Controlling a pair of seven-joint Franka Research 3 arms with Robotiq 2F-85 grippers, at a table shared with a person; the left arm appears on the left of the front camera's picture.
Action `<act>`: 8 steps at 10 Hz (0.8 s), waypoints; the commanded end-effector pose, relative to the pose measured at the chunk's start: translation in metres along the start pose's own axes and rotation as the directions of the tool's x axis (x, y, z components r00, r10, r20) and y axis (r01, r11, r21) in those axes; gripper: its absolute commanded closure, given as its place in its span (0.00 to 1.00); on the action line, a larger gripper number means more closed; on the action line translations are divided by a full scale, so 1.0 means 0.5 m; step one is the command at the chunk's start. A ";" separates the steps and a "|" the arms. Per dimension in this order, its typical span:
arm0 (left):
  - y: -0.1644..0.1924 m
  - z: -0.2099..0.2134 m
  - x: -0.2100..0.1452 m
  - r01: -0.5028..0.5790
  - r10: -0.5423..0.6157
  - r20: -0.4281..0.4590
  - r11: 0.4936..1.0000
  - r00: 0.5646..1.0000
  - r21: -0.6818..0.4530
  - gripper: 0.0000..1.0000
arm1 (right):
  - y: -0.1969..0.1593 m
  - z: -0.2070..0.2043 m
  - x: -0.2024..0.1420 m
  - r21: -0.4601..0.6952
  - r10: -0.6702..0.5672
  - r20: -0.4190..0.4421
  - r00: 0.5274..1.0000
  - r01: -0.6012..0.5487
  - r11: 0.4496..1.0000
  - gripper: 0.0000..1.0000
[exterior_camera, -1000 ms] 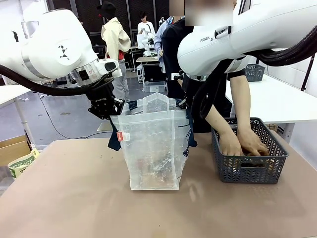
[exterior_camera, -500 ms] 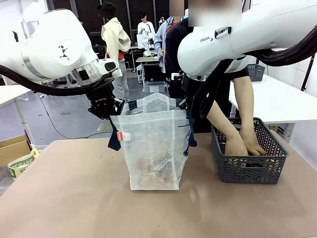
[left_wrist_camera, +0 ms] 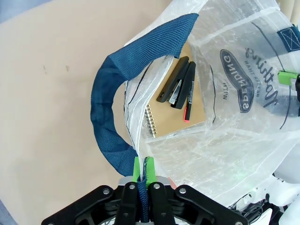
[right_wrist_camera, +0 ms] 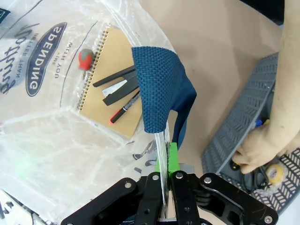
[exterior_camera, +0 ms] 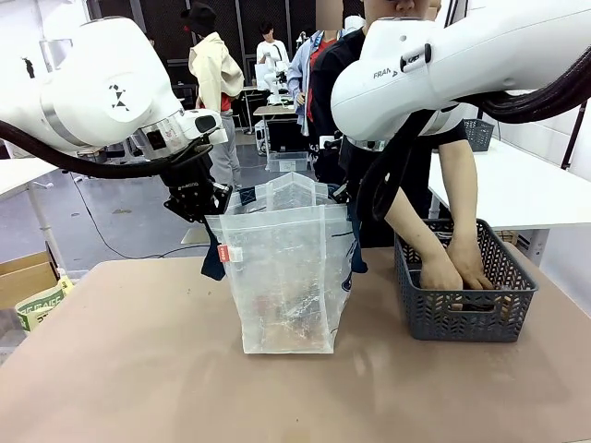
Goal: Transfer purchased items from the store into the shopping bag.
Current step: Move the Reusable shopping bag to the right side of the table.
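Left claw [left_wrist_camera: 142,164], at the upper left of the front view, is pinching shut on a blue woven strap [left_wrist_camera: 110,117]; the bag [exterior_camera: 286,277], a crinkly see-through plastic tote with dark lettering, is standing upright at the centre of the table [exterior_camera: 138,369], its mouth stretching left to right between the two claws; inside, a brown spiral notebook [left_wrist_camera: 176,117] is lying flat under a black stapler [left_wrist_camera: 172,86] and a pen [left_wrist_camera: 189,93]; the right claw [right_wrist_camera: 167,157] is clamping the bag's opposite rim beside the second strap [right_wrist_camera: 161,89]; at the right, near the bag but apart from it, the grey lattice basket [exterior_camera: 462,321] is sitting; the person's hands [exterior_camera: 441,274] are reaching into it, far nearer the small items [right_wrist_camera: 274,171] than either claw; the next drop, I judge, is heading leftward into the open mouth.
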State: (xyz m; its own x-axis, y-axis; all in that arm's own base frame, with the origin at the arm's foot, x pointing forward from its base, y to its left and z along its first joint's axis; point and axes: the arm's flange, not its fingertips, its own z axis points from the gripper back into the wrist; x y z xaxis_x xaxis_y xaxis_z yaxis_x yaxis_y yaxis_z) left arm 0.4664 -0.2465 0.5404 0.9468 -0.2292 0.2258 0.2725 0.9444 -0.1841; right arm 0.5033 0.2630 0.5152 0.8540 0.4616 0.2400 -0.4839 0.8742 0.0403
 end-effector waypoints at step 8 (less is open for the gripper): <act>0.004 0.007 0.002 -0.006 0.006 0.006 1.000 1.000 0.000 1.00 | -0.003 0.000 0.002 -0.003 0.000 -0.001 1.000 0.000 1.000 1.00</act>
State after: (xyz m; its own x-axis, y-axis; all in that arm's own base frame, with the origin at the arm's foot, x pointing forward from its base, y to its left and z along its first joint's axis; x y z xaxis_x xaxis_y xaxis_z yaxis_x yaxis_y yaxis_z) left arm 0.4664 -0.2465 0.5405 0.9468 -0.2292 0.2258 0.2725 0.9444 -0.1842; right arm 0.5033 0.2630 0.5152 0.8540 0.4616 0.2400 -0.4839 0.8742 0.0403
